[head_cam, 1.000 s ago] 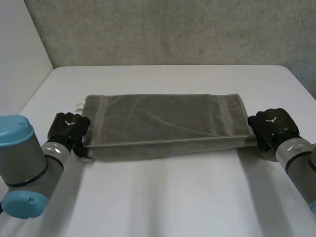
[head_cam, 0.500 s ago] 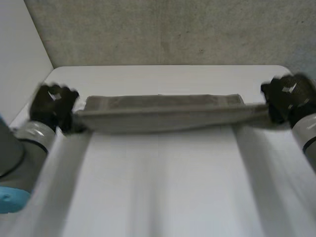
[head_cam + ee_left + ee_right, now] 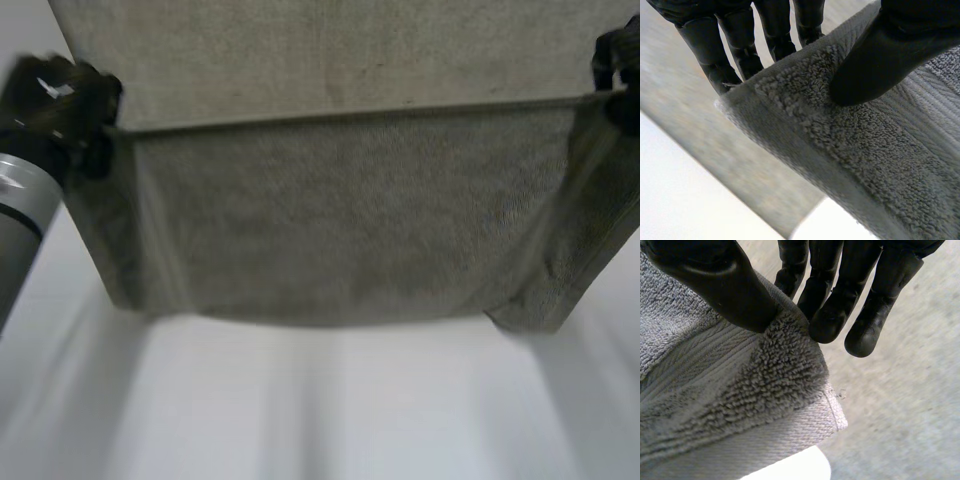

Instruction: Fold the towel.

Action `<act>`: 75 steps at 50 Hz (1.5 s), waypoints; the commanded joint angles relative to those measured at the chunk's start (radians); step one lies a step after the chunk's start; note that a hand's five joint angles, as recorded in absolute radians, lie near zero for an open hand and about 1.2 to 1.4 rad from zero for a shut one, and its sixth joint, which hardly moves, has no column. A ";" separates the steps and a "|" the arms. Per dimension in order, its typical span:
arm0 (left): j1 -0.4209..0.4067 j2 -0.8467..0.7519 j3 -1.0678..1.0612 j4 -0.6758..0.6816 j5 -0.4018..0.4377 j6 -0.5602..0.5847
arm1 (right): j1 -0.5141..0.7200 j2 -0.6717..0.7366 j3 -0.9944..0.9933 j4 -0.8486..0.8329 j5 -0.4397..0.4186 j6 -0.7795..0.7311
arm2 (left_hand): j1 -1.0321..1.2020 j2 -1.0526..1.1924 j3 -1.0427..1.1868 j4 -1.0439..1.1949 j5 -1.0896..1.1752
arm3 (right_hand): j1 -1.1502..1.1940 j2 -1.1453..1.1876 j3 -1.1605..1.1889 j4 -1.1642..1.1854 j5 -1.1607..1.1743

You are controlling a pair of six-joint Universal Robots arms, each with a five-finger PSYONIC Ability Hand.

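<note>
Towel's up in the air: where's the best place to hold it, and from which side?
The two top corners, each from its own outer end. The towel hangs as a flat sheet with its top edge taut, so the left hand and right hand, pinching thumb against fingers, should hold it spread.

White table (image 3: 330, 420) (hanging towel's (image 3: 340, 220) lower edge near it)

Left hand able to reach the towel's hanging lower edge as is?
Probably not. The left hand pinches an upper corner of the towel between thumb and fingers, the right hand the other. The lower edge hangs below both, so reaching it would mean dropping a corner.
</note>
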 commanded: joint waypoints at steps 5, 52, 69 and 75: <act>-0.019 -0.371 0.386 -0.127 0.017 0.015 | 0.128 0.289 -0.212 -0.029 0.117 -0.108 | -0.049 -0.121 -0.147 -0.118 -0.259 | 0.057 0.043 0.039 0.053 0.051; 0.064 -0.044 -0.316 0.082 0.154 -0.077 | 0.122 -0.083 0.489 -0.327 0.074 -0.171 | -0.049 -0.121 -0.147 -0.118 -0.259 | 0.057 0.043 0.039 0.053 0.051; 0.093 0.210 -0.361 0.083 0.152 -0.133 | -0.042 -0.164 0.390 -0.079 -0.116 -0.178 | -0.049 -0.121 -0.147 -0.118 -0.259 | 0.057 0.043 0.039 0.053 0.051; 0.070 -0.038 -0.254 0.079 0.131 -0.124 | -0.025 0.040 0.299 -0.076 -0.102 -0.180 | -0.049 -0.121 -0.147 -0.118 -0.259 | 0.057 0.043 0.039 0.053 0.051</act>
